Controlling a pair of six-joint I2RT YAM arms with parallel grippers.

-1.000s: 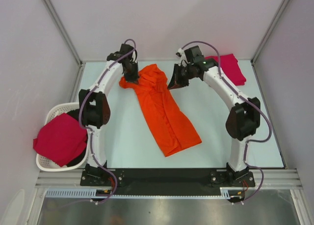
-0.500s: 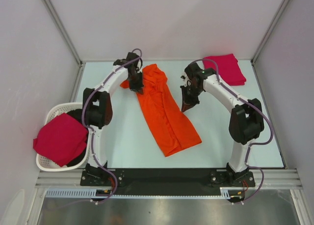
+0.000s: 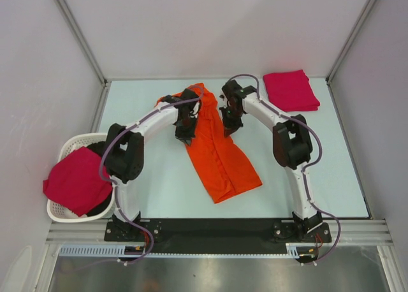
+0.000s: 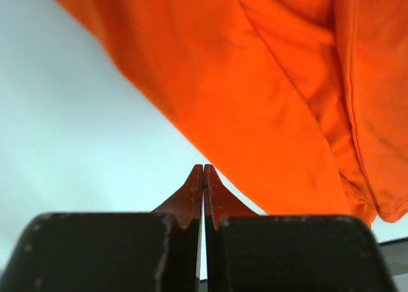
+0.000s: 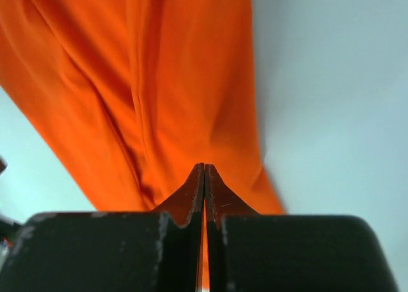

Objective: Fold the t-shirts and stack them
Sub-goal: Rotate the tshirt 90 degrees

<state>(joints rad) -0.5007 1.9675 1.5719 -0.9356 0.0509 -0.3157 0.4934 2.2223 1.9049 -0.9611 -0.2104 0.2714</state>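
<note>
- Stretched slantwise across the middle of the tabletop (image 3: 319, 171): orange t-shirt (image 3: 220, 158), a long narrow strip.
- At its left edge: left pincer (image 3: 184, 138), jaws pressed together; cloth pinched or not, impossible to tell.
- At its right edge: right pincer (image 3: 229, 129), likewise closed tight.
- In the far right corner: folded crimson-pink t-shirt (image 3: 291, 91).
- Over the white basket (image 3: 69, 144) at left: draped crimson-pink t-shirt (image 3: 78, 180).

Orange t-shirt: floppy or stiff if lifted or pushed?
Likely floppy: the orange t-shirt lies in soft creases and folds, so a lifted edge should drape. Probably light, since it looks like thin cloth lying flat on the table. Pushed, it would likely bunch rather than slide whole.
</note>
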